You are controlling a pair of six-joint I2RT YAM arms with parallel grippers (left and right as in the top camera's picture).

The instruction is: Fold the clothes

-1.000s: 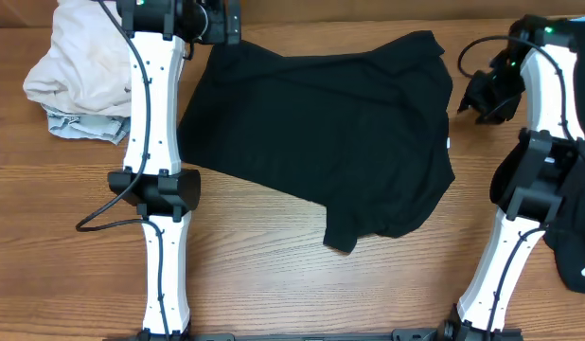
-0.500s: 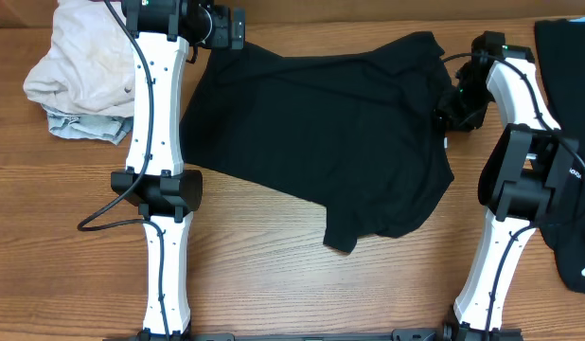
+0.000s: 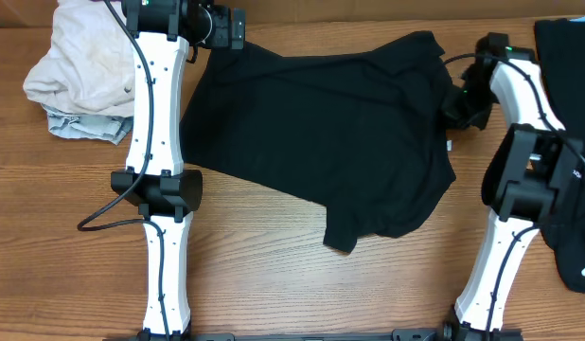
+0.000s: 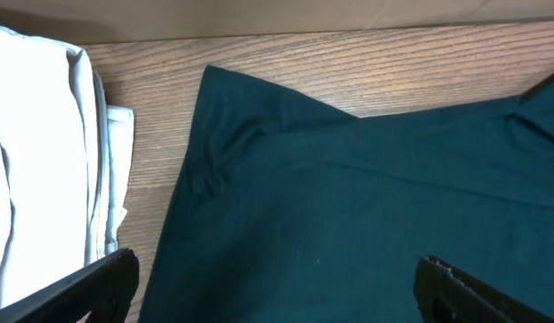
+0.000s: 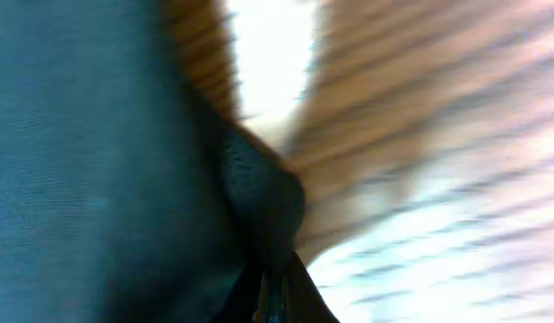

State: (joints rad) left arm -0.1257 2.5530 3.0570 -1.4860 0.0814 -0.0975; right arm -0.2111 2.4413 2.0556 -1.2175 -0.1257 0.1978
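On the wooden table (image 3: 274, 284), the soft black T-shirt (image 3: 321, 123) looks best pinched at 3 o'clock; left gripper (image 4: 277, 276) spread wide, right gripper (image 3: 459, 100) unclear.

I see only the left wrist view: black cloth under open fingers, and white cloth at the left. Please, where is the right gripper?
Observer: The right gripper is at the right edge of the black T-shirt, toward its far corner.
Operator: Does it hold the cloth?
Observer: I cannot tell. The right wrist view is blurred and shows black fabric bunched close to the camera beside the wooden table top.
Operator: Are there other clothes on that side?
Observer: Yes, more black fabric lies beyond the right arm, apart from the T-shirt.
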